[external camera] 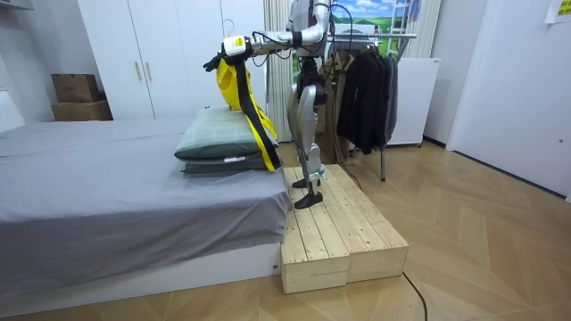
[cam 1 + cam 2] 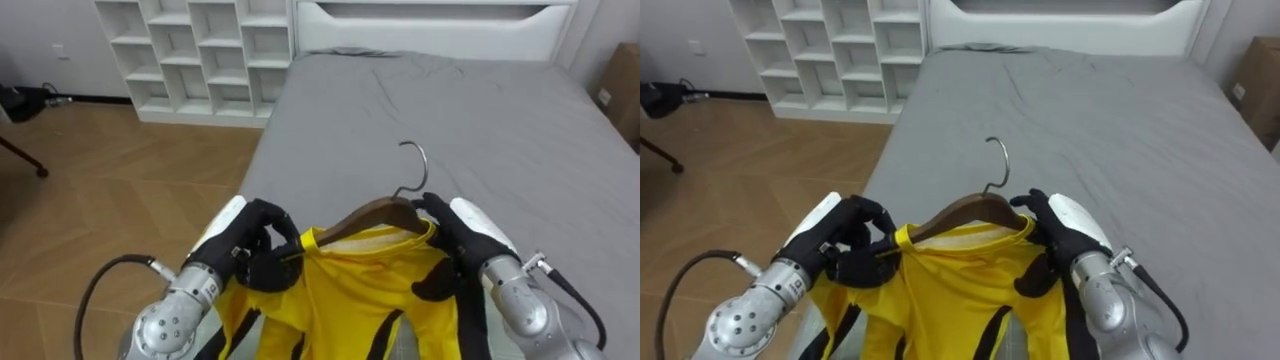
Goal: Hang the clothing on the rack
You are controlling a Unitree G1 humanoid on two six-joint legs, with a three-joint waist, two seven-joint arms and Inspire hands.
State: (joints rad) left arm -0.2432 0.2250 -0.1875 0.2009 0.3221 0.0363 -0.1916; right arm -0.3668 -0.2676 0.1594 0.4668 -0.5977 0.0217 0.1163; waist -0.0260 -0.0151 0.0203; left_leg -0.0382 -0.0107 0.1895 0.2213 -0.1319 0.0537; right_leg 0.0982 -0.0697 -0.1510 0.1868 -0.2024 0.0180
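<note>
A yellow shirt [image 2: 350, 295] with black stripes hangs on a brown wooden hanger [image 2: 372, 213] whose metal hook [image 2: 415, 163] points up and away from me. My left hand [image 2: 262, 252] is curled round the shirt's left shoulder at the hanger's end. At the right shoulder my right hand [image 2: 455, 240] rests open against cloth and hanger. My left hand holds the garment up over the grey bed [image 2: 480, 120]. In the room view the shirt [image 1: 239, 94] dangles from my raised arms above the bed's corner.
I stand on a wooden platform [image 1: 335, 227] beside the bed. A clothes rack [image 1: 366, 80] with dark garments stands behind me. Folded grey pillows [image 1: 223, 143] lie on the bed. A white cubby shelf [image 2: 195, 55] and wooden floor [image 2: 110, 180] lie to the left.
</note>
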